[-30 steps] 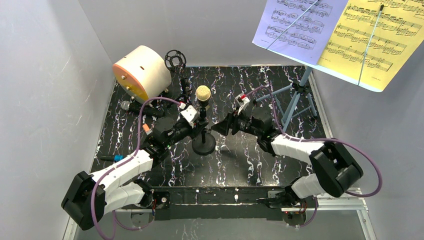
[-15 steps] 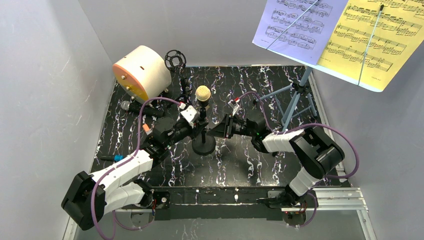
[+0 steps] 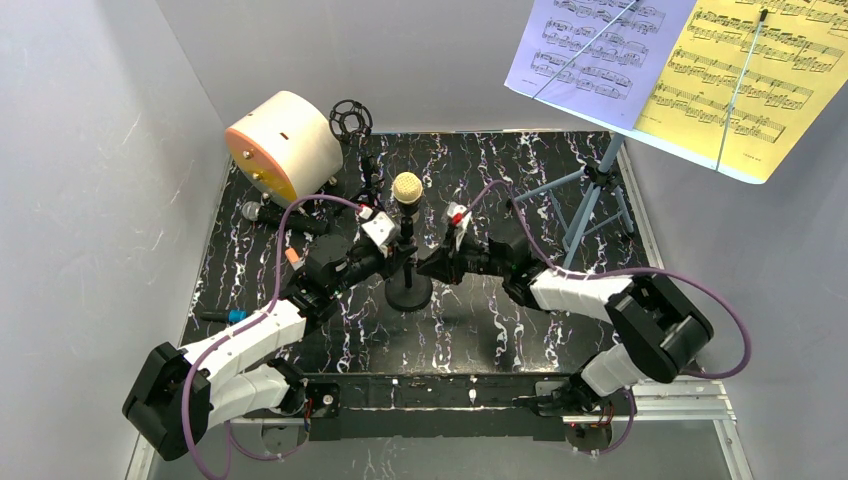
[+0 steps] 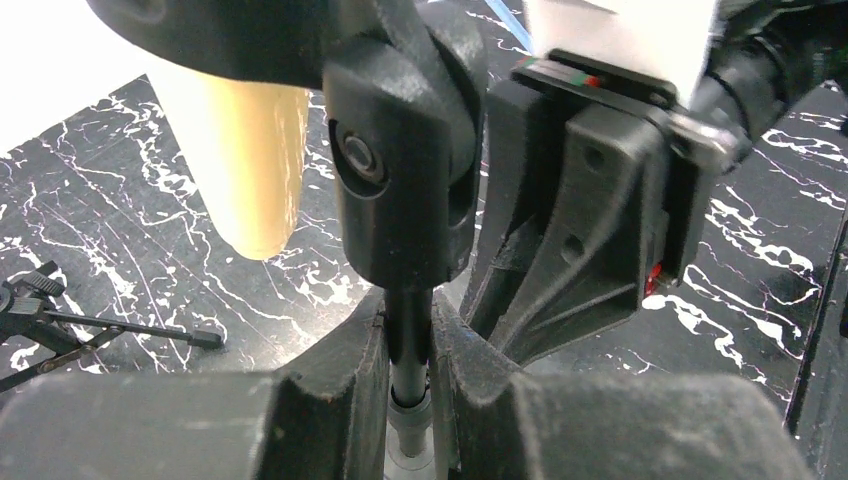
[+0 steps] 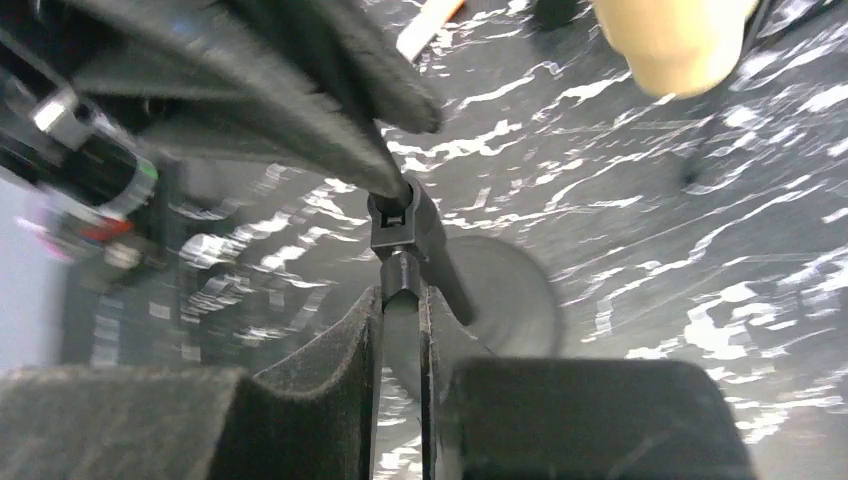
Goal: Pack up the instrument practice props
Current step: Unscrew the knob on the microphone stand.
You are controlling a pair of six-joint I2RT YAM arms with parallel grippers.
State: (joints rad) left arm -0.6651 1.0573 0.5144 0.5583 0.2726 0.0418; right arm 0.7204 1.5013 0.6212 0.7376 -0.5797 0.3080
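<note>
So the left gripper pinches the thin black round-base mic pole, cream foam microphone on top, and the right gripper pinches the small black knob on the pole's side.

No words, brands or numbers readable anywhere. Upper right of top view: lavender score sheet and yellow score sheet carry printed music staves and notes; any headings too small to read.
</note>
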